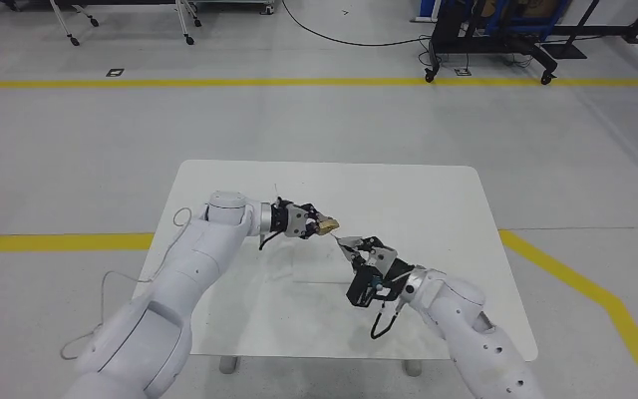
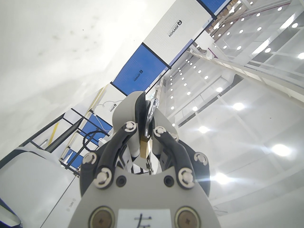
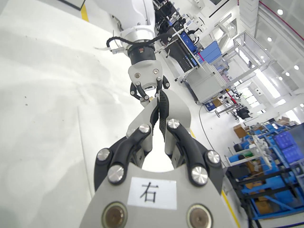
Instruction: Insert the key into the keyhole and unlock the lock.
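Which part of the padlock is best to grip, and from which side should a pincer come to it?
Grip the padlock at its shackle end, pads on the two flat faces, as the left pincer has it. Come from the side away from the right pincer, so its brass body juts free toward the key. Which way the keyhole faces I cannot tell.
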You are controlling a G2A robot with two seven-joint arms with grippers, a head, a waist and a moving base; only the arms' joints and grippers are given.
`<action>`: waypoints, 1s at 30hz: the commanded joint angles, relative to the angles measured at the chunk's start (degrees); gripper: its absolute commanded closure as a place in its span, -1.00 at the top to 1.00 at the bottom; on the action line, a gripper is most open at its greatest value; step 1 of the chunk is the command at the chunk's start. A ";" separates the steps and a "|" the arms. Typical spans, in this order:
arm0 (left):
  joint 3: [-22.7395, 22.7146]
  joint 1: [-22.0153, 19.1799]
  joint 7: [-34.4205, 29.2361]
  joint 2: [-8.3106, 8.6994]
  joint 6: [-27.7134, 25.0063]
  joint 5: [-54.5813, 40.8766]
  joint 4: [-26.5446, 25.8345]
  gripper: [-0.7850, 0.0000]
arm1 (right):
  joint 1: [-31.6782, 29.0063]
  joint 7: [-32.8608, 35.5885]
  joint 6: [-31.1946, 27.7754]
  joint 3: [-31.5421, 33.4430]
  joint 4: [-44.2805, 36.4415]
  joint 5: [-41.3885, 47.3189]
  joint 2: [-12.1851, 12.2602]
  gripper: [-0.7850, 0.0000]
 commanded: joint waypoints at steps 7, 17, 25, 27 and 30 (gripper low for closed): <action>0.42 0.14 1.07 -1.13 -1.84 0.34 2.60 -1.00 | -4.51 14.74 4.87 -4.33 -7.05 -12.46 0.01 -1.00; 0.44 0.60 -0.23 -1.38 -7.02 1.52 2.83 -1.00 | -4.98 15.81 5.56 -5.33 -7.51 -12.90 -0.06 -1.00; 0.44 0.60 -0.23 -1.38 -7.02 1.52 2.83 -1.00 | -3.18 16.22 6.21 -6.77 -4.53 -17.18 -0.02 -1.00; 0.44 0.60 -0.23 -1.38 -7.02 1.52 2.83 -1.00 | -2.52 16.49 6.47 -7.14 -3.71 -17.38 -0.08 -1.00; 0.44 0.60 -0.23 -1.38 -7.02 1.52 2.83 -1.00 | -1.61 16.08 5.46 -6.49 -3.57 -16.39 0.00 -1.00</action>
